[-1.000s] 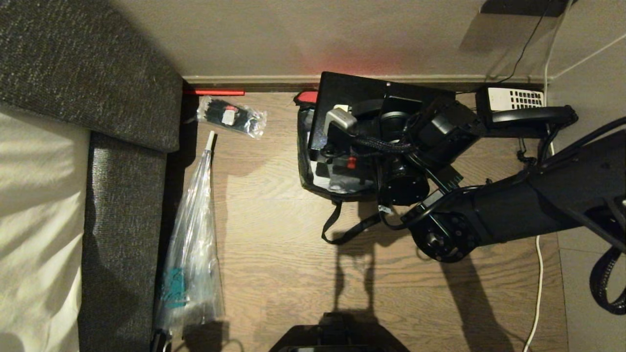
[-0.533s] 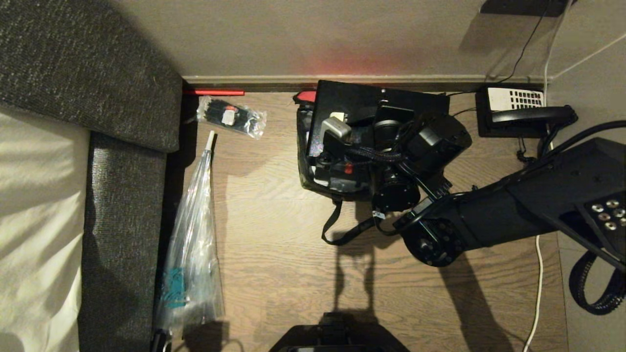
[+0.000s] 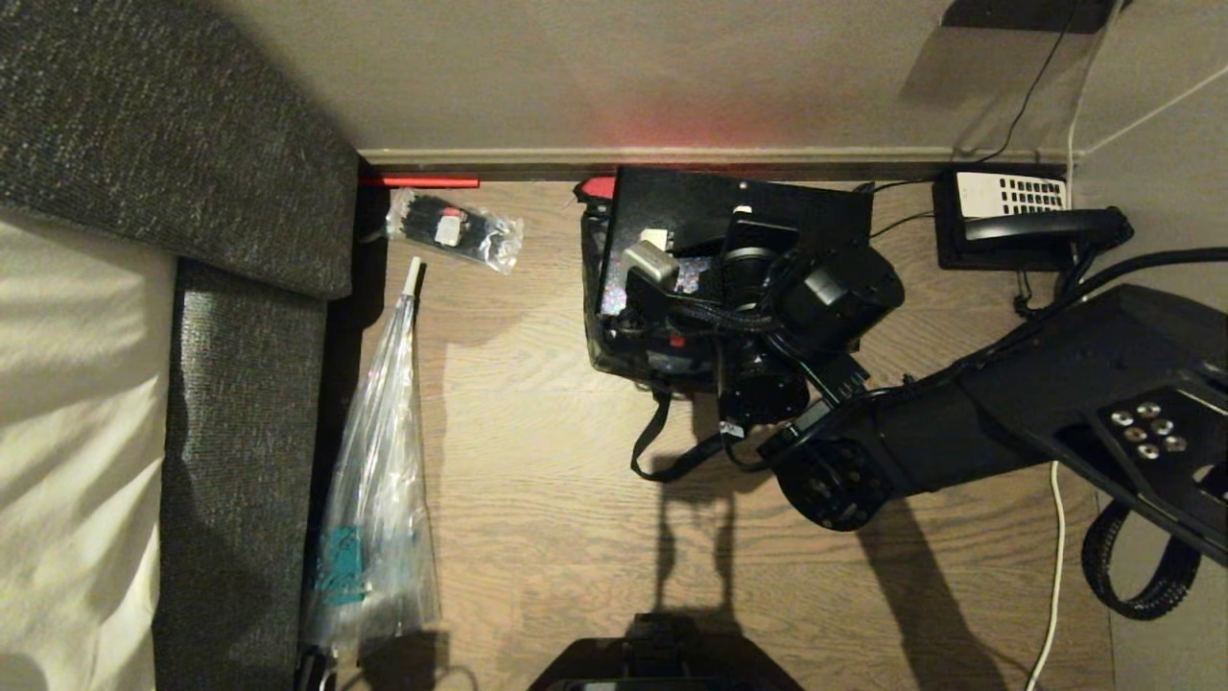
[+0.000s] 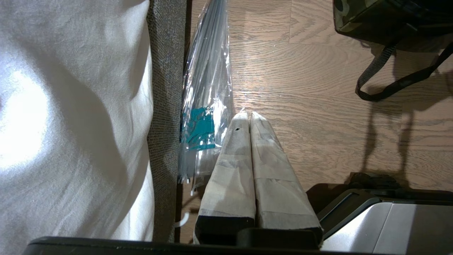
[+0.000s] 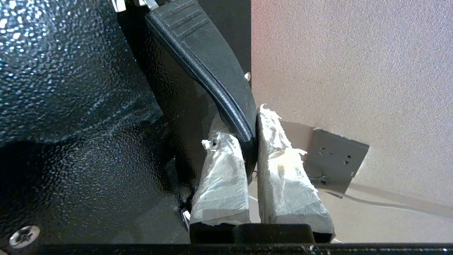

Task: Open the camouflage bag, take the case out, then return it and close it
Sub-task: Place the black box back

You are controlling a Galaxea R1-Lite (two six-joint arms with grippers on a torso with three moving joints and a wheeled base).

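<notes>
The camouflage bag stands open on the wooden floor by the wall, a bit of red lining showing at its back. The case, black and glittery, stands upright in the bag's opening. My right gripper is shut on the case's black handle, beside the speckled face. The right arm reaches over the bag and hides most of its inside. My left gripper is shut and empty, parked low over the floor; the bag's corner and strap lie beyond it.
A black telephone sits right of the bag against the wall. A long clear plastic umbrella and a small packet lie left, beside the grey bed frame. A white cable runs along the right. A wall socket is nearby.
The right arm has swung left and nearer in the head view, and the case in its grip has sunk lower into the bag. The left arm has stayed still.
</notes>
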